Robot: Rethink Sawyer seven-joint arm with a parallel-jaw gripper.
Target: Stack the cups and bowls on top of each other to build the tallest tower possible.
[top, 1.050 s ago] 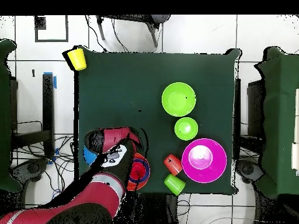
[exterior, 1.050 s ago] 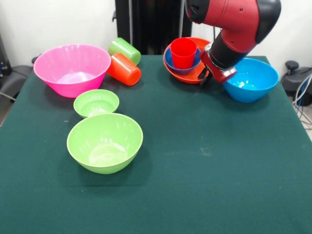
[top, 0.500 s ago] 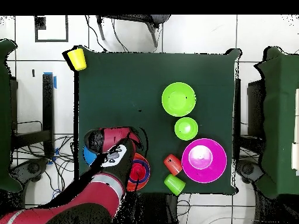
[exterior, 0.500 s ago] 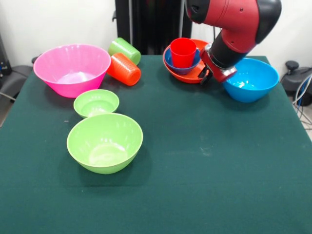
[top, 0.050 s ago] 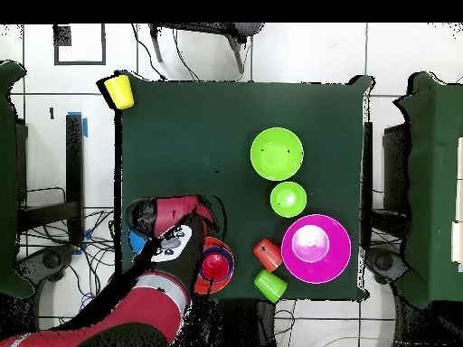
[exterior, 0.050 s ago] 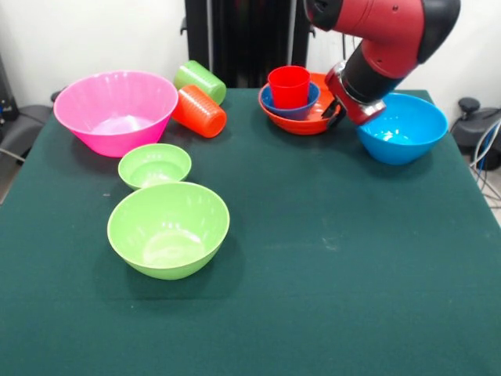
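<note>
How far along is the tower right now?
Done: the red cup stands in the small dark blue bowl, nested in the orange bowl. In hand: the orange bowl, gripped by its rim. Left: pink bowl, both green bowls, blue bowl, and the orange, green and yellow cups.

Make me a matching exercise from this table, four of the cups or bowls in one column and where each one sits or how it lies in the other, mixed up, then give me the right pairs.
Things:
1. red cup
2. orange cup
3. yellow cup
4. small green bowl

Places or states:
A. on the table, at one corner
B. upright on the cloth, between the pink bowl and the large green bowl
C. standing in the small dark blue bowl, which sits in the orange bowl
D. lying on its side beside the light green cup

Pairs: 1-C, 2-D, 3-A, 4-B
</note>
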